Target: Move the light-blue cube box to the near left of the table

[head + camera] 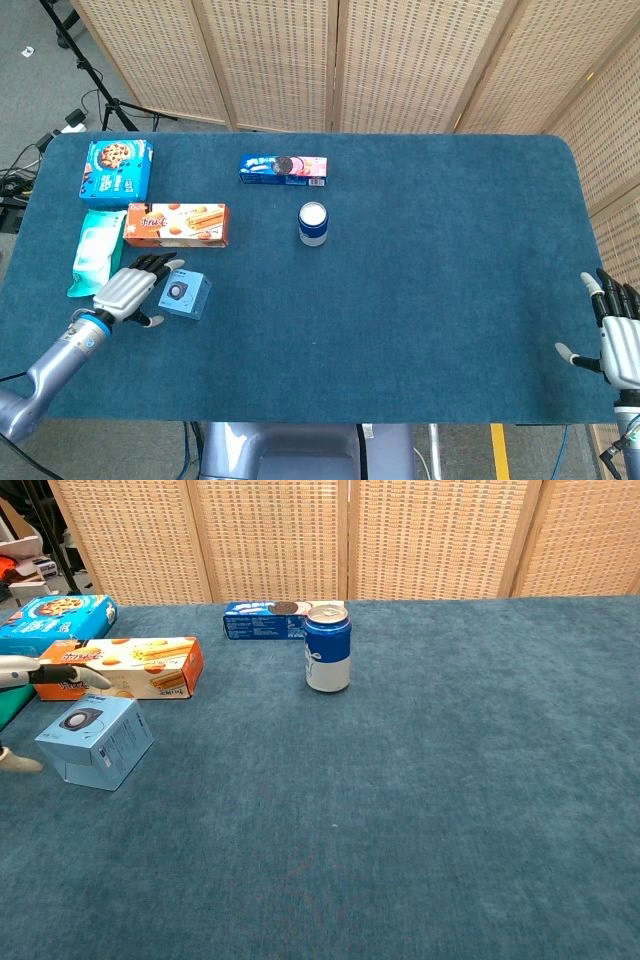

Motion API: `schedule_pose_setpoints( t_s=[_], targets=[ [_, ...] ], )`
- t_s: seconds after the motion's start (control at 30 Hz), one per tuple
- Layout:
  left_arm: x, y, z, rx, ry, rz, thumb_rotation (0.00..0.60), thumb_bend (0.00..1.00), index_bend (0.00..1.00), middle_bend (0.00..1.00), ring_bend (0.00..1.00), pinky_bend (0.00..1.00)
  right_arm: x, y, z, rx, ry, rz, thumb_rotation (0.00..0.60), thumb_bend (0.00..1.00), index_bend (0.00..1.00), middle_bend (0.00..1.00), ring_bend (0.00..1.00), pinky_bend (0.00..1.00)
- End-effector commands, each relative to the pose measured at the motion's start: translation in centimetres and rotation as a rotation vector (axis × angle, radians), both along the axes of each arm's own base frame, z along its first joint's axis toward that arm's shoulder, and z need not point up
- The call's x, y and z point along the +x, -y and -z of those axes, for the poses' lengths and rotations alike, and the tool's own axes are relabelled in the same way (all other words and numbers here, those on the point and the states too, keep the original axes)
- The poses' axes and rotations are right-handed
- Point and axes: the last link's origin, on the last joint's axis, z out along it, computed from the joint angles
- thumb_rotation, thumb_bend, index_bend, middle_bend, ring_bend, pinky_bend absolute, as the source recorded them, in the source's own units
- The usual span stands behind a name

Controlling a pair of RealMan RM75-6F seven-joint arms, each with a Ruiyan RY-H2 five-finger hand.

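Note:
The light-blue cube box [183, 297] [93, 741] rests on the blue table at the near left, a round dark picture on its top face. My left hand [128, 292] lies just left of it, fingers spread, holding nothing; its fingertips [60, 674] reach in at the chest view's left edge, and whether they touch the box I cannot tell. My right hand [621, 338] hovers open at the table's near right corner, fingers apart, seen only in the head view.
An orange biscuit box [176, 224] [125, 667] lies just behind the cube. A teal packet [97, 250] and a blue cookie box [116, 168] sit further left and back. A blue can [313, 223] [327, 648] and an Oreo box [284, 169] stand mid-table.

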Motion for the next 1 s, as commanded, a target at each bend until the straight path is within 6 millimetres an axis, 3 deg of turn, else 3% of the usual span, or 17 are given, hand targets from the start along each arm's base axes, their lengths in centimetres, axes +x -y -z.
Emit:
schedule_pose_setpoints(
  t_s=[0.03,0.1,0.17,0.33,0.53,0.73,0.9,1.0],
  targets=[
    [0.4,-0.4,0.7,0.044,0.025,0.015,0.6,0.21,0.02,0.01,0.01,0.03,0.0,0.0,0.0,0.0,0.001,0.002,0.6,0.0,0.0,0.0,0.0,0.0],
    [0.6,-0.5,0.8,0.074,0.038,0.031,0.6,0.22,0.12,0.07,0.06,0.09,-0.1,0.1,0.0,0.001,0.003,0.006,0.6,0.0,0.0,0.0,0.0,0.0],
    [0.6,-0.5,0.7,0.095,0.039,0.044,0.6,0.24,0.27,0.21,0.17,0.17,-0.2,0.1,0.0,0.003,0.004,0.008,0.6,0.0,0.0,0.0,0.0,0.0],
    [0.4,-0.4,0.6,0.089,0.027,0.032,0.6,0.25,0.39,0.34,0.3,0.28,-0.2,0.1,0.0,0.011,0.003,0.009,0.6,0.0,0.0,0.0,0.0,0.0],
    [1.1,-0.1,-0.3,0.068,0.054,0.027,0.6,0.25,0.41,0.36,0.33,0.3,-0.2,0.1,0.0,0.011,0.004,0.012,0.6,0.0,0.0,0.0,0.0,0.0],
    [3.0,1.0,-3.7,0.017,0.152,0.03,0.6,0.26,0.41,0.36,0.33,0.3,-0.2,0.1,0.0,0.012,0.004,0.013,0.6,0.0,0.0,0.0,0.0,0.0],
    [3.8,1.0,-6.2,-0.18,0.146,-0.138,0.6,0.28,0.43,0.36,0.33,0.3,-0.1,0.1,0.1,0.012,0.001,0.011,0.6,0.0,0.0,0.0,0.0,0.0],
    [3.8,0.8,-6.4,-0.284,0.097,-0.255,0.6,0.3,0.44,0.37,0.34,0.31,-0.1,0.1,0.2,0.014,-0.001,0.011,0.6,0.0,0.0,0.0,0.0,0.0]
  ],
)
